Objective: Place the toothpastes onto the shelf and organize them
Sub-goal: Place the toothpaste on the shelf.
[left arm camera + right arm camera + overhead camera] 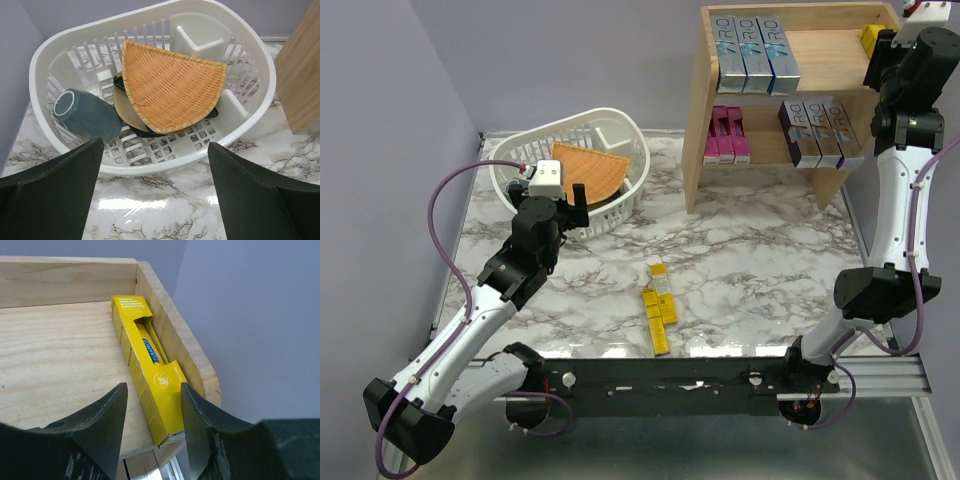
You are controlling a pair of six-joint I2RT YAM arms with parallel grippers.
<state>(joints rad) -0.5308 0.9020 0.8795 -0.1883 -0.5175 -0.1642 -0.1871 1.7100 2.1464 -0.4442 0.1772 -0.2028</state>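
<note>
Toothpaste carton (145, 355) lies mid-frame against the rim of the shelf (170, 340), between the right gripper's (152, 387) jaws (clamped or not, I cannot tell), so retreating might drag it off.

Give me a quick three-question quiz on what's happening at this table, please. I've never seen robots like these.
1. Pick one: the toothpaste carton that the right gripper straddles, on the top tier of the shelf, is A pink, B yellow, C blue.
2. True or false: the left gripper is open and empty, facing the white basket.
3. Fill in: the pink cartons stand on the shelf's ____ tier.
Key: 1 B; 2 true; 3 lower.
</note>
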